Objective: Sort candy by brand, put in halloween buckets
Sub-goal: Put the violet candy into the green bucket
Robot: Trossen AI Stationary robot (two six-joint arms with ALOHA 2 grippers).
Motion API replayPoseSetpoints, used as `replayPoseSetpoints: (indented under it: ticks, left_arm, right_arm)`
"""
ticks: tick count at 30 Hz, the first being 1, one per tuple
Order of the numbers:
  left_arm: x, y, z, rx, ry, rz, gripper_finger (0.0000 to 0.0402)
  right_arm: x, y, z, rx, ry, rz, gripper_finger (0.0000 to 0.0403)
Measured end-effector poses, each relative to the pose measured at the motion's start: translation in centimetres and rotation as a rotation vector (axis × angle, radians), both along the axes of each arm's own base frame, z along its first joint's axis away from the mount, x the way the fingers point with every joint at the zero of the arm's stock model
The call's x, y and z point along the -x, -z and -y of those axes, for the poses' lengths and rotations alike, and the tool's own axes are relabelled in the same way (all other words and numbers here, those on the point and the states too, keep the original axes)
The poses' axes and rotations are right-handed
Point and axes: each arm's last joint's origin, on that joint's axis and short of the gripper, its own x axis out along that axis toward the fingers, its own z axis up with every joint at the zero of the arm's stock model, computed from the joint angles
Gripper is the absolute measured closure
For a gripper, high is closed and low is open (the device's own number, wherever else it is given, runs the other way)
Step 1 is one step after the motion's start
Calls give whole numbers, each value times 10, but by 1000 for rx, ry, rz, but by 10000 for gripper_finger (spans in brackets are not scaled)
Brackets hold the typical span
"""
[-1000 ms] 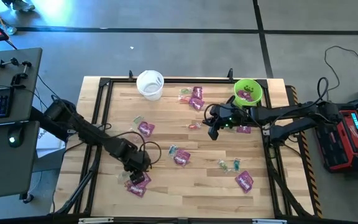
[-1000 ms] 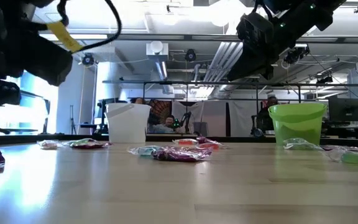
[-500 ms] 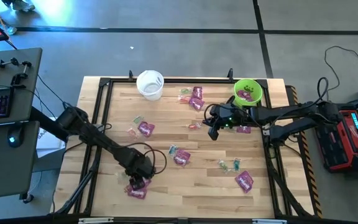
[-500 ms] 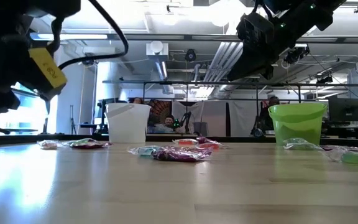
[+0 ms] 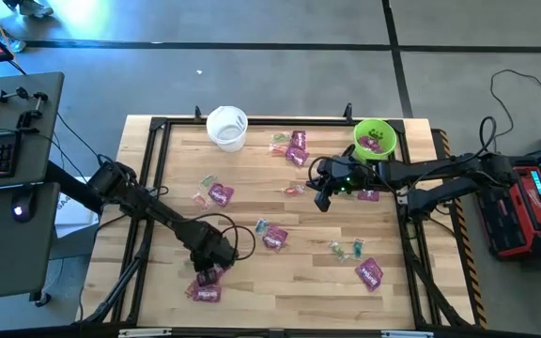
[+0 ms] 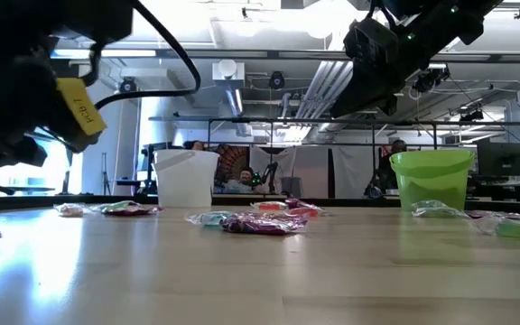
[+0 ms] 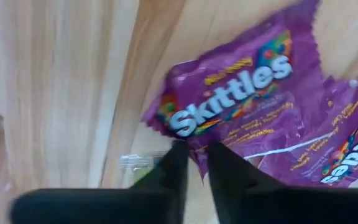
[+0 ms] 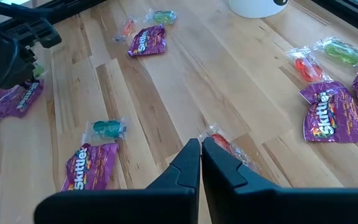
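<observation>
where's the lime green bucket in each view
High view: the lime green bucket stands at the table's far edge, right of centre, with purple packets inside.
Low view: the bucket stands at the right, on the far side of the tabletop.
Left wrist view: not in it.
Right wrist view: not in it.
Shared landmark: the white bucket stands to its left in both the high and low views.

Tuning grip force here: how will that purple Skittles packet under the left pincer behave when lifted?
The Skittles packet looks thin and crinkled, so probably floppy, sagging from the pinched edge. Its glossy wrapper may slip. The left pincer grips only its corner, so it could swing.
</observation>
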Motion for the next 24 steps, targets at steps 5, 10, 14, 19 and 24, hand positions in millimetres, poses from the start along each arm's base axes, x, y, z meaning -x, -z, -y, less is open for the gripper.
replayPoseSetpoints:
  ticks: [5,10,14,19,24]
  left_arm:
    - [-7,-7,-12,-4,-5,76,396]
    - [-14,-22,-30,14,-50,153,401]
    - [-18,-38,-45,43,-78,232,401]
    - [-21,-58,-61,76,-86,348,401]
    - [-21,-63,-65,71,83,416,378]
  right_arm:
    - [0,0,0,2,-2,0,398]
    - [-1,-1,-5,-13,-8,12,398]
    - [-3,-3,-16,-66,-13,47,395]
    - [-6,-8,-37,-170,-1,133,368]
    - [-4,-10,-59,-165,70,172,311]
